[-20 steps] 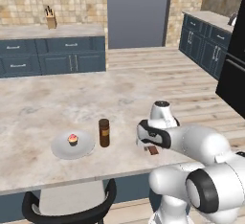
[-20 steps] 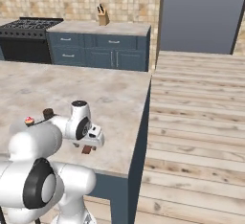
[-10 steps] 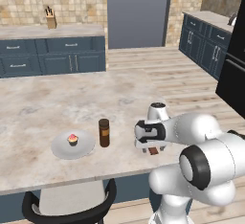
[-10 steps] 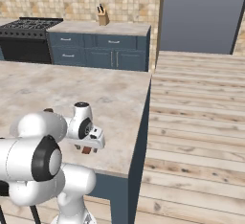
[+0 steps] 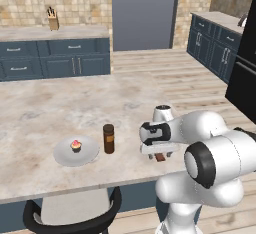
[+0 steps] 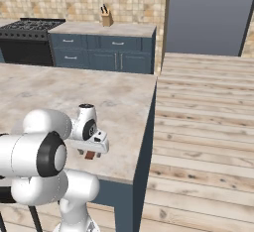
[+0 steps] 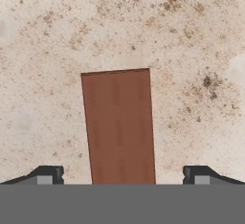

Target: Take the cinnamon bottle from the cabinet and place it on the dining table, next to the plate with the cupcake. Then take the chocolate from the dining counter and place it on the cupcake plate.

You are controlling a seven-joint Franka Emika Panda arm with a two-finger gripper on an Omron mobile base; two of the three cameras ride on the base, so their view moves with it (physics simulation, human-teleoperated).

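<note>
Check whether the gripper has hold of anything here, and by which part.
Nothing is held. The open gripper hangs over the chocolate, fingertips clear of the bar's long sides.

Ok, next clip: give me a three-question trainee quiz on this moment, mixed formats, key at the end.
1. True or false: the cinnamon bottle already stands upright on the dining table beside the plate.
2. Multiple choice: in the hand view, the chocolate lies
A. between the two fingertips of the open gripper, flat on the stone
B. on the plate beside the cupcake
C. clamped and lifted off the counter
3. Fill in: the only thing on the plate is the ______.

Key: 1 true; 2 A; 3 cupcake.
</note>
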